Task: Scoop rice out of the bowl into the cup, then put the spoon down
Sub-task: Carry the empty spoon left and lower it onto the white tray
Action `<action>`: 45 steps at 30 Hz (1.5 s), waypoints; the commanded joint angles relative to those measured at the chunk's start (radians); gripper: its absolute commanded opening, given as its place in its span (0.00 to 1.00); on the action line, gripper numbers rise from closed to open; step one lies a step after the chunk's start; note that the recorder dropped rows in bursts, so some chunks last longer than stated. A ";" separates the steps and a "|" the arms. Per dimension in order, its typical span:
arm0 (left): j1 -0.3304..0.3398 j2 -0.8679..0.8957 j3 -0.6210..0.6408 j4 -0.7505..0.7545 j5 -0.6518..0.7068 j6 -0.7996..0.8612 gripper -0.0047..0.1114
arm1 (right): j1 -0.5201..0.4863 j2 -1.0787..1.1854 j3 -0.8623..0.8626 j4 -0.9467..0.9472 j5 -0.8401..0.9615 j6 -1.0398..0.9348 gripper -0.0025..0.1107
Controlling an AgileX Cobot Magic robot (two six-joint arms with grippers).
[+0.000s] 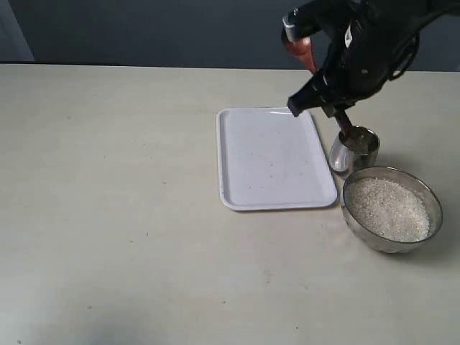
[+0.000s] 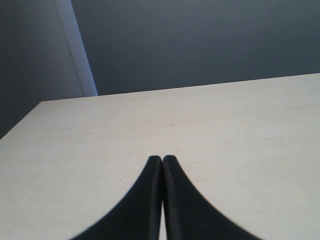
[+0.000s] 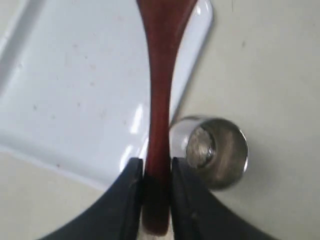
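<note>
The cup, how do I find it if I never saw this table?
Look at the white tray in the middle of the table, then go to its right edge. Two shiny steel things stand there. The cup is the small narrow one, farther back than the wide bowl full of rice.
</note>
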 commanded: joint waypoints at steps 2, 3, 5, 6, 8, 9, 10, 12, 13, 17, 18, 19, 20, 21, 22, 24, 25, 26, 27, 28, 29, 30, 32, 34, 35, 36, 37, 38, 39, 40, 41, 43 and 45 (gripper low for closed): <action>0.000 -0.005 -0.003 -0.003 -0.008 -0.005 0.04 | -0.003 0.106 -0.108 0.080 -0.021 0.004 0.01; 0.000 -0.005 -0.003 -0.003 -0.008 -0.005 0.04 | -0.003 0.133 -0.126 0.096 -0.021 0.004 0.01; 0.000 -0.005 -0.003 -0.003 -0.008 -0.005 0.04 | -0.003 0.182 -0.154 0.116 -0.021 0.004 0.01; 0.000 -0.005 -0.003 -0.003 -0.008 -0.005 0.04 | -0.003 0.209 -0.167 0.120 -0.021 0.004 0.01; 0.000 -0.005 -0.003 -0.003 -0.008 -0.005 0.04 | -0.003 0.255 -0.186 0.120 -0.018 0.014 0.01; 0.000 -0.005 -0.003 -0.003 -0.008 -0.005 0.04 | -0.005 0.279 -0.193 0.120 -0.017 0.016 0.01; 0.000 -0.005 -0.003 -0.003 -0.008 -0.005 0.04 | -0.008 0.302 -0.202 0.130 -0.007 0.016 0.01; 0.000 -0.005 -0.003 -0.003 -0.008 -0.005 0.04 | -0.021 0.347 -0.221 0.149 0.019 0.016 0.01; 0.000 -0.005 -0.003 -0.003 -0.008 -0.005 0.04 | -0.028 0.368 -0.227 0.159 0.031 0.016 0.01; 0.000 -0.005 -0.003 -0.003 -0.008 -0.005 0.04 | -0.041 0.418 -0.234 0.192 0.046 0.016 0.01; 0.000 -0.005 -0.003 -0.003 -0.008 -0.005 0.04 | -0.041 0.425 -0.234 0.198 0.046 0.016 0.01; 0.000 -0.005 -0.003 -0.003 -0.008 -0.005 0.04 | -0.041 0.429 -0.234 0.205 0.039 0.016 0.01; 0.000 -0.005 -0.003 -0.003 -0.008 -0.005 0.04 | -0.041 0.435 -0.234 0.209 0.035 0.012 0.01; 0.000 -0.005 -0.003 -0.003 -0.008 -0.005 0.04 | -0.041 0.440 -0.236 0.211 0.029 0.012 0.01; 0.000 -0.005 -0.003 -0.003 -0.008 -0.005 0.04 | -0.041 0.444 -0.236 0.211 0.030 0.012 0.01; 0.000 -0.005 -0.003 -0.003 -0.008 -0.005 0.04 | -0.041 0.452 -0.236 0.211 0.029 0.007 0.01; 0.000 -0.005 -0.003 -0.003 -0.008 -0.005 0.04 | -0.041 0.456 -0.236 0.211 0.029 0.005 0.01; 0.000 -0.005 -0.003 -0.003 -0.008 -0.005 0.04 | -0.041 0.459 -0.236 0.211 0.029 0.005 0.01; 0.000 -0.005 -0.003 -0.003 -0.008 -0.005 0.04 | -0.041 0.461 -0.236 0.211 0.029 0.005 0.01; 0.000 -0.005 -0.003 -0.003 -0.008 -0.005 0.04 | -0.041 0.463 -0.236 0.211 0.027 0.005 0.01; 0.000 -0.005 -0.003 -0.003 -0.008 -0.005 0.04 | -0.041 0.466 -0.236 0.211 0.027 0.005 0.01; 0.000 -0.005 -0.003 -0.003 -0.008 -0.005 0.04 | -0.041 0.465 -0.236 0.214 0.027 0.005 0.02; 0.000 -0.005 -0.003 -0.003 -0.008 -0.005 0.04 | -0.041 0.468 -0.236 0.214 0.027 -0.002 0.02; 0.000 -0.005 -0.003 -0.003 -0.008 -0.005 0.04 | -0.041 0.468 -0.236 0.214 0.027 -0.005 0.02; 0.000 -0.005 -0.003 -0.003 -0.008 -0.005 0.04 | -0.041 0.468 -0.236 0.214 0.029 -0.005 0.04; 0.000 -0.005 -0.003 -0.003 -0.008 -0.005 0.04 | -0.041 0.468 -0.236 0.214 0.031 -0.005 0.06; 0.000 -0.005 -0.003 -0.003 -0.008 -0.005 0.04 | -0.041 0.468 -0.236 0.223 0.033 -0.005 0.11; 0.000 -0.005 -0.003 -0.003 -0.008 -0.005 0.04 | -0.041 0.468 -0.236 0.223 0.033 -0.005 0.15; 0.000 -0.005 -0.003 -0.003 -0.008 -0.005 0.04 | -0.041 0.468 -0.236 0.223 0.033 -0.005 0.19; 0.000 -0.005 -0.003 -0.003 -0.008 -0.005 0.04 | -0.041 0.468 -0.236 0.223 0.033 -0.005 0.24; 0.000 -0.005 -0.003 -0.003 -0.008 -0.005 0.04 | -0.041 0.468 -0.236 0.223 0.033 -0.005 0.25; 0.000 -0.005 -0.003 -0.003 -0.008 -0.005 0.04 | -0.041 0.468 -0.236 0.229 0.033 -0.005 0.26; 0.000 -0.005 -0.003 -0.003 -0.008 -0.005 0.04 | -0.041 0.468 -0.236 0.234 0.033 -0.005 0.26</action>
